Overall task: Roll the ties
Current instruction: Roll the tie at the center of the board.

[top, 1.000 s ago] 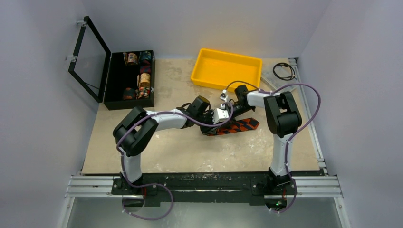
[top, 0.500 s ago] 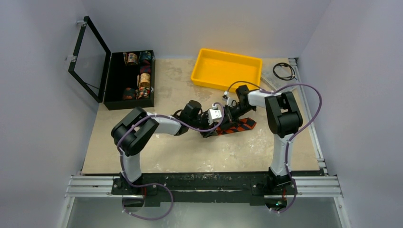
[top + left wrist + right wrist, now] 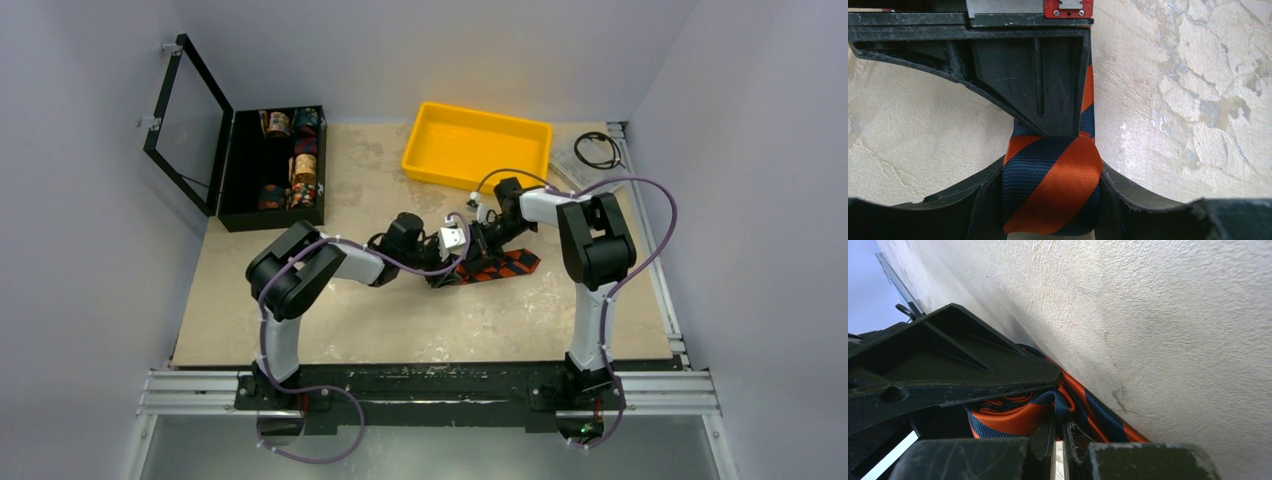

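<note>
The tie lies just right of the bench's middle, its loose end toward the right edge. The left gripper is closing on the rolled end. The right gripper pinches a fold at the roll's core. Both wrists hide the roll from above. A yellow tray sits near the far edge. An open black box of fabric rolls fills the far left corner, and a cable lies far right.
</note>
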`<act>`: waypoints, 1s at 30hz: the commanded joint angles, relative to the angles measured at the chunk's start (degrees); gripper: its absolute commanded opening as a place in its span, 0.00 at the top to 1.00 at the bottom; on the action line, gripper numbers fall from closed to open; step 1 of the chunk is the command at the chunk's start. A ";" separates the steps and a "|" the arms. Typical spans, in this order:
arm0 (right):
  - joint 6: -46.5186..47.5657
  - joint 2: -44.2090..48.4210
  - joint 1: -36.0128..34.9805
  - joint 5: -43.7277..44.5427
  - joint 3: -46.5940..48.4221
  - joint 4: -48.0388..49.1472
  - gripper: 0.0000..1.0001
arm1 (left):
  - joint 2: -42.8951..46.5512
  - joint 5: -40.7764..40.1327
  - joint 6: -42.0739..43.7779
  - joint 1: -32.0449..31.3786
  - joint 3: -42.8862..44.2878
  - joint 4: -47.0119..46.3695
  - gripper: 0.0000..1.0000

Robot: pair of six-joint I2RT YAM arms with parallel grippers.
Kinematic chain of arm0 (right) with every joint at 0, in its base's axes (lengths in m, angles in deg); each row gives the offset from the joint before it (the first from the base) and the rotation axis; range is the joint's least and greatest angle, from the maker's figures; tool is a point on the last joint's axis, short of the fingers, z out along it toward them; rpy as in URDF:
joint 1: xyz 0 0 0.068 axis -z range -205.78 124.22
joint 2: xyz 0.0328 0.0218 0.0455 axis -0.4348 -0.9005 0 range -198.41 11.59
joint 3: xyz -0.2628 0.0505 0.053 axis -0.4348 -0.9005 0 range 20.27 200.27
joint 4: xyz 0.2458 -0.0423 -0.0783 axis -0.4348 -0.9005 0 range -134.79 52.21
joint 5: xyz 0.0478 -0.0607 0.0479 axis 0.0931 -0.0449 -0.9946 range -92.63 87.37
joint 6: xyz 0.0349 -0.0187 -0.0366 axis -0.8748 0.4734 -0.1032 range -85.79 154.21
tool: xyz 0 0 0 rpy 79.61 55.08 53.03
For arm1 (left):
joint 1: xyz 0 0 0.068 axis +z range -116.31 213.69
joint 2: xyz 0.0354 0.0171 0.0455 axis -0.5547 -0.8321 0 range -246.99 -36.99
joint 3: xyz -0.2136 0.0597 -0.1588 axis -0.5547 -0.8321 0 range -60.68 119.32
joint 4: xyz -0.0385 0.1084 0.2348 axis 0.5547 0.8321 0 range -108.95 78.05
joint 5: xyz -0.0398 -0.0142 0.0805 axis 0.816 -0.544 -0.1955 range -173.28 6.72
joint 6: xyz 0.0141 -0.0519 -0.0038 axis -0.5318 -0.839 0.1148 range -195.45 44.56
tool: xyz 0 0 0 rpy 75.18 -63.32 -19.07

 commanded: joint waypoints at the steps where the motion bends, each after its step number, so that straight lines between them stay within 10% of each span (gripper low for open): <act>1: 4.08 -3.52 -0.56 17.40 -1.60 4.31 1.00 | -3.04 0.14 -5.27 -1.01 0.64 -6.91 0.52; 8: 5.48 -3.37 -0.69 13.73 -0.60 3.64 1.00 | -3.28 -9.25 4.57 -5.07 -2.69 -1.51 0.70; 16: 13.26 2.11 3.65 5.64 2.04 -5.77 0.66 | -1.53 -16.01 11.93 -4.58 0.06 20.90 0.88; 30: 19.69 8.71 9.72 -9.02 4.82 -14.53 0.43 | -4.97 -14.90 14.96 -4.52 12.16 43.85 0.91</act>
